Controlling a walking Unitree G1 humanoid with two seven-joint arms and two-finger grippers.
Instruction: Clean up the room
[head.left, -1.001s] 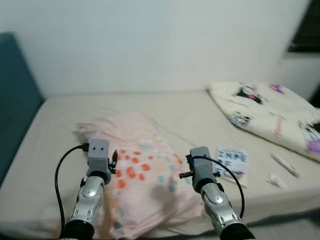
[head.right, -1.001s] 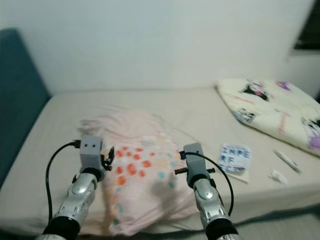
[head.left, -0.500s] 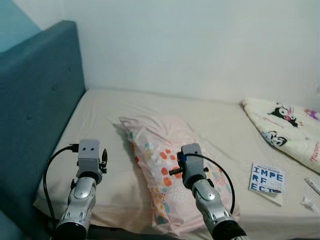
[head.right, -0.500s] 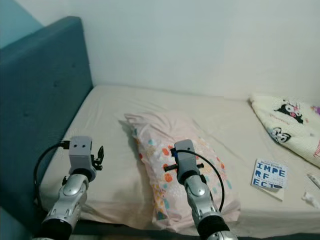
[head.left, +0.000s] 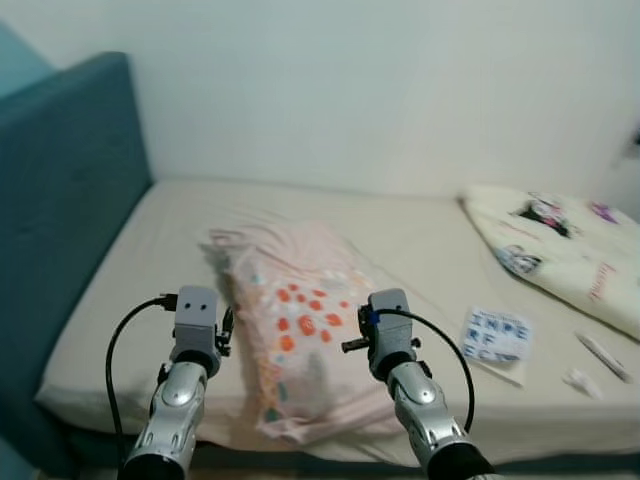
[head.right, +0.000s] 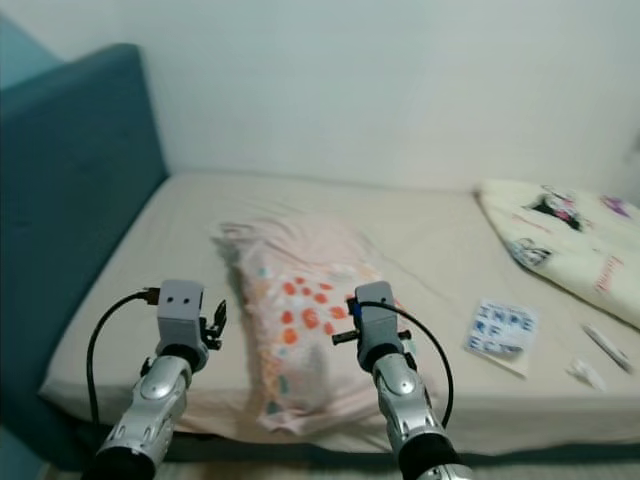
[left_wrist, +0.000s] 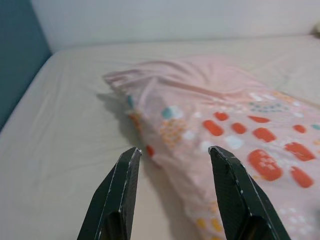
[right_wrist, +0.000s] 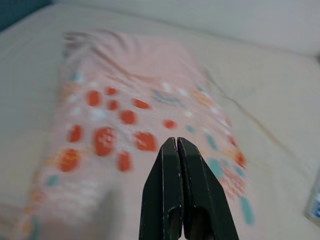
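A pink pillow (head.left: 295, 315) with orange and teal spots lies across the middle of the beige bed (head.left: 130, 270). My left gripper (left_wrist: 172, 152) is open and held in the air before the pillow's left edge, nothing between its fingers. My right gripper (right_wrist: 176, 145) is shut and empty, raised above the pillow's near right part. A booklet with blue letters (head.left: 497, 335) lies on the mattress to the right. Farther right lie a white pen-like stick (head.left: 600, 354) and a small white scrap (head.left: 580, 380).
A teal padded headboard (head.left: 55, 180) stands along the bed's left side. A cream blanket with cartoon prints (head.left: 560, 240) is folded at the far right. A white wall runs behind the bed. The mattress's front edge is just below my arms.
The camera swung left and then partly back to the right, so the whole scene shifted. Both grippers have moved but stay before the pillow.
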